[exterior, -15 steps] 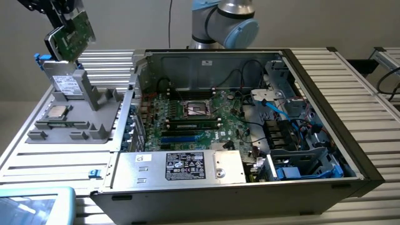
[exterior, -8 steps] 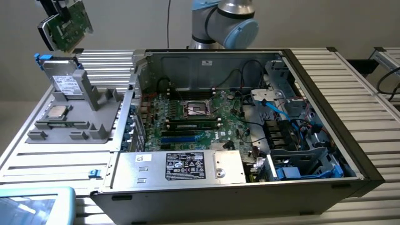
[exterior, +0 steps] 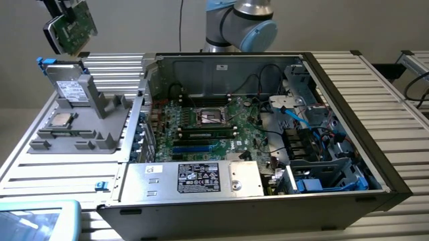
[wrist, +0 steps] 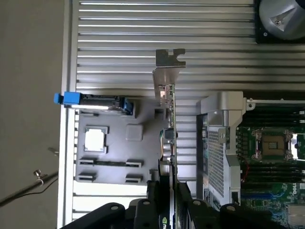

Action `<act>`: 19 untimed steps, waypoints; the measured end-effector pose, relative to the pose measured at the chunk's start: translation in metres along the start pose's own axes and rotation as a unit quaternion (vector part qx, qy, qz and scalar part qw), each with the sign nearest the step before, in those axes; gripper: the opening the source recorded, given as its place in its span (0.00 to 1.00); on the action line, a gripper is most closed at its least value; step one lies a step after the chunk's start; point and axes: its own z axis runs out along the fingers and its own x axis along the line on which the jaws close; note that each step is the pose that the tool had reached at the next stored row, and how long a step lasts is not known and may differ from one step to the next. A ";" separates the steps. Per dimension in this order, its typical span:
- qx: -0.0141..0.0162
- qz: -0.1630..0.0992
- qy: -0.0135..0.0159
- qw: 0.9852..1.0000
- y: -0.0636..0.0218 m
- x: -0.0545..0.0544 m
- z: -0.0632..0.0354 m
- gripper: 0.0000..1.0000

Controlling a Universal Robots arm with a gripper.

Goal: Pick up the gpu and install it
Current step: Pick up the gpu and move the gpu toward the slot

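The open computer case lay with no gpu seated on its motherboard; well apart, above the grey parts tray, the card hung in the air; the gripper was clamped on its edge; 1 of 2 steps looked done, installation remained.

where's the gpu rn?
The gpu is gripped in the end effector, raised at the exterior view's upper left, above the gray parts holder beside the open computer case.
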 end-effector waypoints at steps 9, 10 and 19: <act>-0.001 -0.082 0.005 0.997 0.0000 0.000 0.0000 0.28; -0.002 -0.091 0.005 0.996 0.0000 0.000 0.0001 0.28; -0.003 -0.172 0.009 0.985 0.0000 0.000 0.0005 0.28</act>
